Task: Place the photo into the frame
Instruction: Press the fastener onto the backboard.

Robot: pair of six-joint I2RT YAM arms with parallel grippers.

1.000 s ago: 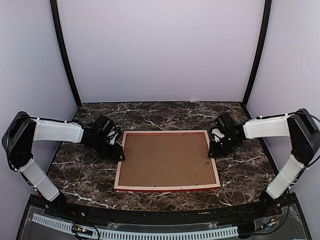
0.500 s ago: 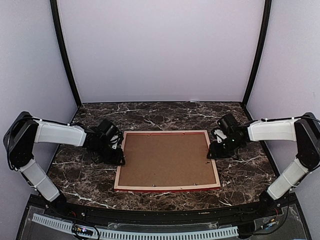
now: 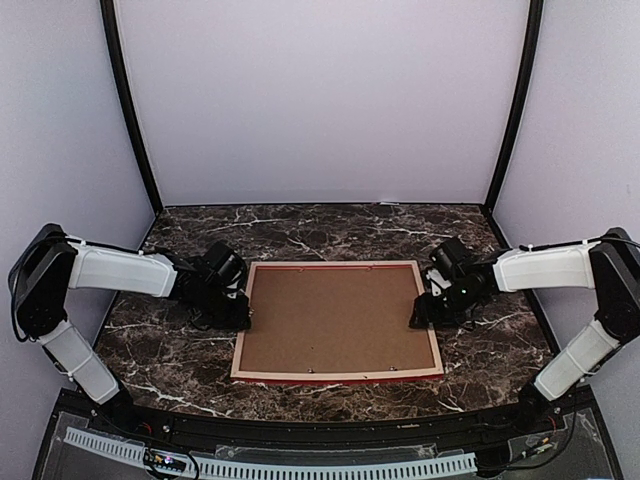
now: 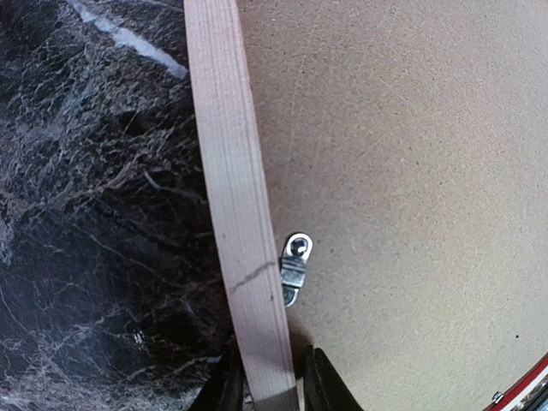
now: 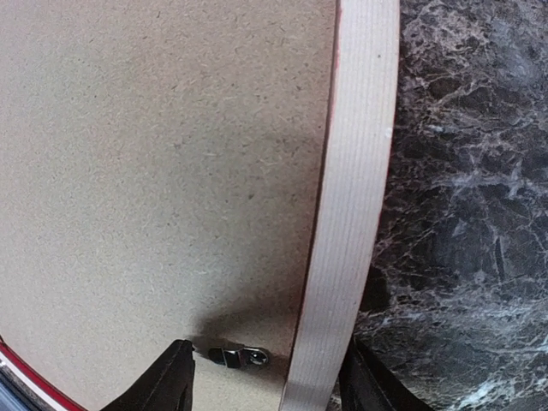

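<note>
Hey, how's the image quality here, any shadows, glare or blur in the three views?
Top external: soft even light, everything sharp. Left wrist: crisp grain on the frame and metal clip, no glare. Right wrist: shadow darkens the backing board toward the right tool.

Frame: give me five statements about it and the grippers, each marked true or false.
1. The frame lies flat on the table. True.
2. Its red front faces up. False: the pale back faces up, with the board set in it.
3. The left gripper straddles the left rail. True.
4. The right gripper hangs well away from the frame. False: it straddles the right rail, jaws wide.
5. A metal tab sits on the board beside the left rail. True.
</note>
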